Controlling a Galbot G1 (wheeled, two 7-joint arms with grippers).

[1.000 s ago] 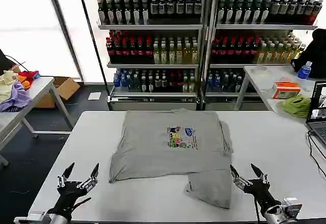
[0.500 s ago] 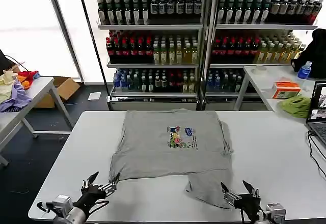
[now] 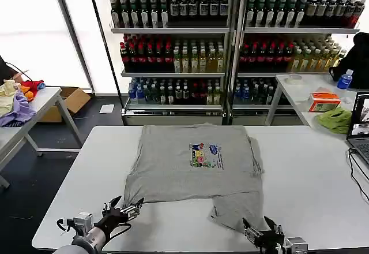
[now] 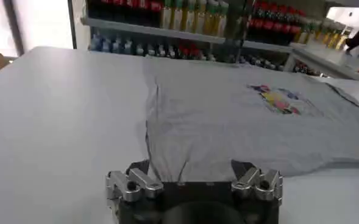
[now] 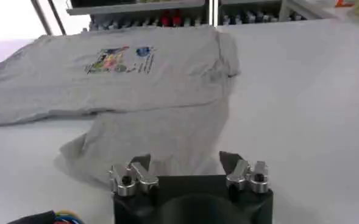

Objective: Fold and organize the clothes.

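2 end effectors, left (image 3: 128,209) open and right (image 3: 258,231) shut, flank shirt (image 3: 193,170).

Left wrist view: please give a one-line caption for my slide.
Open left gripper low over the table, its fingers at the near hem of the grey shirt.

Left hand (image 3: 125,210) and right hand (image 3: 259,230) low, spread.

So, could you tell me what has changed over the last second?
Both grippers have moved in toward the shirt, the left still open. The left gripper went rightward and down to the shirt's near left corner; the right gripper dropped lower and slid left to the near edge of the hanging flap. The right gripper has just closed at the flap. The shirt lies as before on the table.
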